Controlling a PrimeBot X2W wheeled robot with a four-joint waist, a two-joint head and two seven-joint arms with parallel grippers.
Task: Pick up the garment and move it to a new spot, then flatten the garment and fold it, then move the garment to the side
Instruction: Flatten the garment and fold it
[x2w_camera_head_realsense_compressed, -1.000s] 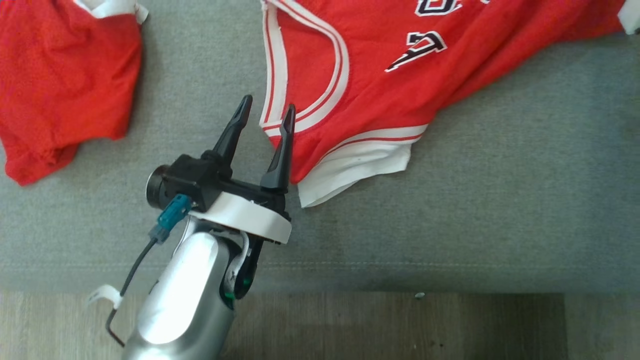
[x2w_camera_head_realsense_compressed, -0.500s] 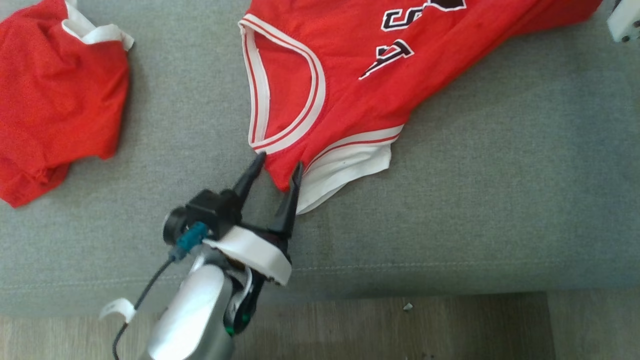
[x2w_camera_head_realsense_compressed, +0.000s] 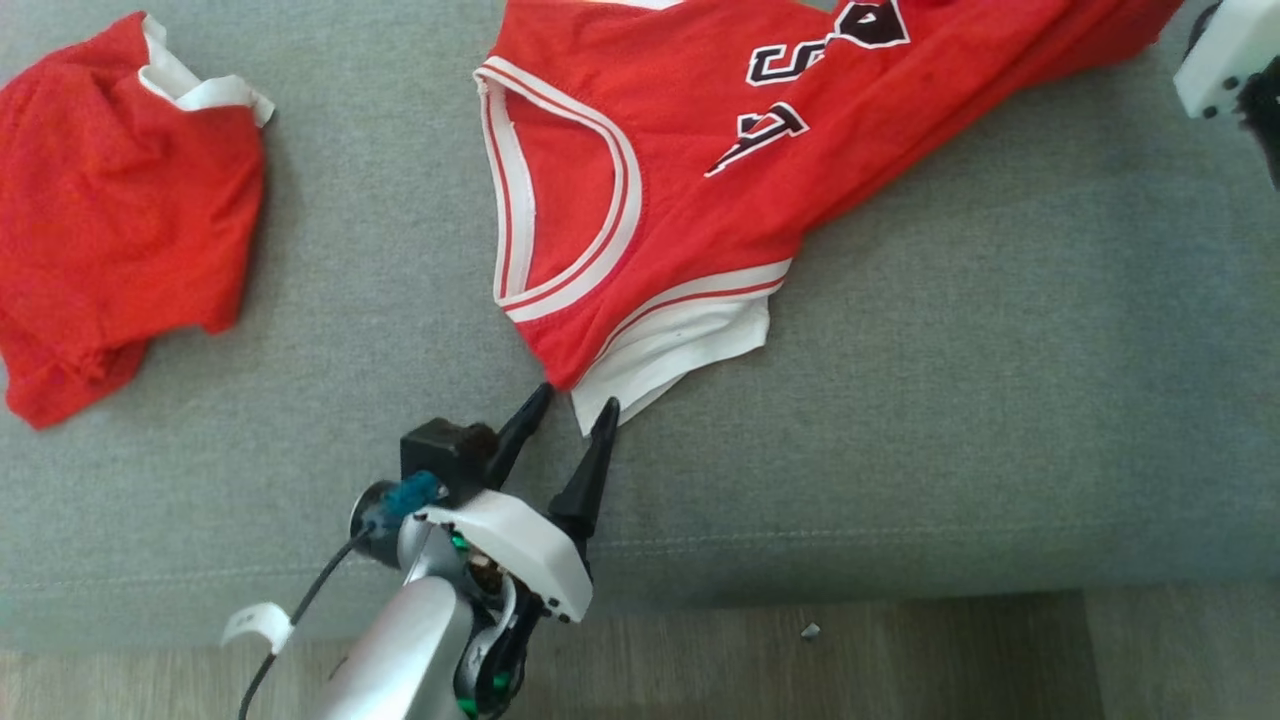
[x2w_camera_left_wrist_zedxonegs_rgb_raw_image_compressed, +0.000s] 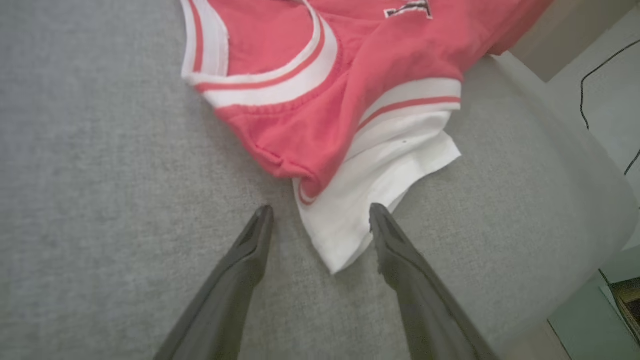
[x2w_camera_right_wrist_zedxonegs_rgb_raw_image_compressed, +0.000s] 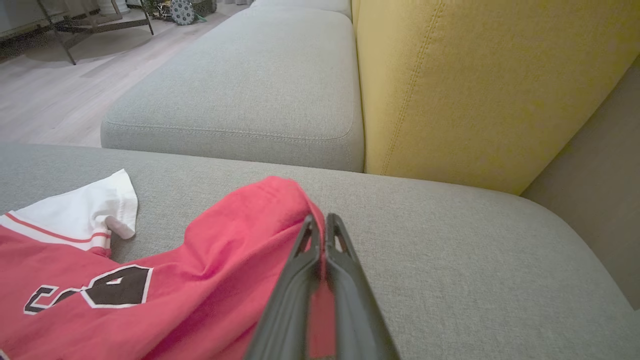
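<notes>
The garment (x2w_camera_head_realsense_compressed: 700, 130), a red jersey with white trim and black lettering, lies spread on the grey sofa cushion (x2w_camera_head_realsense_compressed: 950, 380). My left gripper (x2w_camera_head_realsense_compressed: 577, 396) is open just short of its near corner. In the left wrist view the white trim tip (x2w_camera_left_wrist_zedxonegs_rgb_raw_image_compressed: 350, 220) lies between the open fingers of the left gripper (x2w_camera_left_wrist_zedxonegs_rgb_raw_image_compressed: 321, 208), which do not grip it. My right gripper (x2w_camera_right_wrist_zedxonegs_rgb_raw_image_compressed: 321, 217) is shut on a red edge of the garment (x2w_camera_right_wrist_zedxonegs_rgb_raw_image_compressed: 200, 270), held slightly above the cushion. The right wrist's white housing (x2w_camera_head_realsense_compressed: 1215, 60) shows at the top right of the head view.
A second crumpled red cloth (x2w_camera_head_realsense_compressed: 110, 230) lies on the cushion at the far left. The cushion's front edge drops to a wooden floor (x2w_camera_head_realsense_compressed: 900, 650). A yellow back cushion (x2w_camera_right_wrist_zedxonegs_rgb_raw_image_compressed: 475, 85) and another grey seat cushion (x2w_camera_right_wrist_zedxonegs_rgb_raw_image_compressed: 250, 85) stand beyond the right gripper.
My left gripper has drawn back toward the cushion's front edge, from astride the jersey's neckline trim to just short of its corner, staying open. The jersey has shifted and turned slightly.
</notes>
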